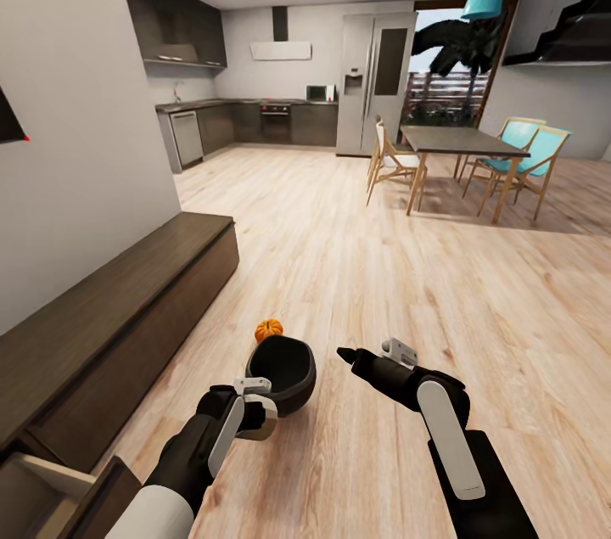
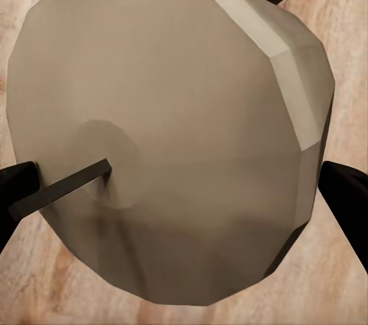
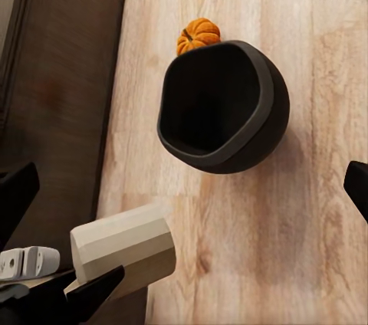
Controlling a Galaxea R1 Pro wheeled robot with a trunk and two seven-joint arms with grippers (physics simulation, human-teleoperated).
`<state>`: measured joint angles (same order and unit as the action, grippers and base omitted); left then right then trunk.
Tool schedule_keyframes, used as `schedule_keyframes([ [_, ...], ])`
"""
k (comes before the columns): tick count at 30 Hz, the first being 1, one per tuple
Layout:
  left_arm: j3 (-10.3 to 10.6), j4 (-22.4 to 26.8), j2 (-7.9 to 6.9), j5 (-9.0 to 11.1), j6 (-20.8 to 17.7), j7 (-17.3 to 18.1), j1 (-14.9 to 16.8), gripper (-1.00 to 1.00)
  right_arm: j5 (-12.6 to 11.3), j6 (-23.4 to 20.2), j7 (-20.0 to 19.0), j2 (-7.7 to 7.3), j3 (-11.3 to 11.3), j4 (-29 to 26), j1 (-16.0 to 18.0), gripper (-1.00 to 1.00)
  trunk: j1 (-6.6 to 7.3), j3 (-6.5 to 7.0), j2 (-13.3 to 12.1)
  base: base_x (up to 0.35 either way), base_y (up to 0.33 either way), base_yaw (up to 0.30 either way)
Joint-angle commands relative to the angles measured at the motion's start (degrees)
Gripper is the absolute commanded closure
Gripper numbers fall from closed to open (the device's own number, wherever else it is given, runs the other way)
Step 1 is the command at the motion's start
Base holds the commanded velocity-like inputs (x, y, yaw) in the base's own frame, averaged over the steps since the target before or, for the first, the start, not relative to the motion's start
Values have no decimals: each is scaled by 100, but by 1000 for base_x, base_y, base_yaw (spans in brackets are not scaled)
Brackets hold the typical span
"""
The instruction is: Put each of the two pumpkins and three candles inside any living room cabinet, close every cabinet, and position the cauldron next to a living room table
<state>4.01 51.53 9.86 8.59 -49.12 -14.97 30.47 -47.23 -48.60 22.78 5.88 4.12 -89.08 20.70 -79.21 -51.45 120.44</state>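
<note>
My left gripper [image 1: 255, 405] is shut on a pale cream candle [image 2: 169, 133], whose dark wick [image 2: 73, 181] points toward the camera. The candle [image 3: 123, 252] hangs low above the floor beside the cabinet. The black cauldron [image 1: 284, 369] lies tipped on the wood floor just ahead of that gripper, its mouth empty [image 3: 222, 106]. One orange pumpkin [image 1: 269, 329] sits on the floor touching the cauldron's far rim. My right gripper [image 1: 348, 356] hovers right of the cauldron, open and empty [image 3: 184, 195]. The long dark-brown cabinet [image 1: 110, 310] runs along the left wall.
A cabinet drawer [image 1: 51, 480] stands pulled out at the lower left, pale wood inside. A dining table [image 1: 458, 140] with chairs stands at the back right. The kitchen counter [image 1: 246, 110] and fridge [image 1: 373, 81] are far behind. Open wood floor spreads to the right.
</note>
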Motion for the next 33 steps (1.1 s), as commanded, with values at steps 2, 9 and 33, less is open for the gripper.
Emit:
schedule_keyframes([
  [2,11,6,-2,61,-18,-41,2,100,-58,-10,60,1,1,-5,4,-100,45,12,-79,0,0,0],
  [9,12,6,-2,61,-18,-41,2,100,-58,-2,60,1,1,-5,4,-100,199,72,-360,0,0,0],
  [33,23,6,-2,60,-11,-51,2,100,-58,0,53,1,1,-8,4,-100,726,280,-1322,0,0,15],
])
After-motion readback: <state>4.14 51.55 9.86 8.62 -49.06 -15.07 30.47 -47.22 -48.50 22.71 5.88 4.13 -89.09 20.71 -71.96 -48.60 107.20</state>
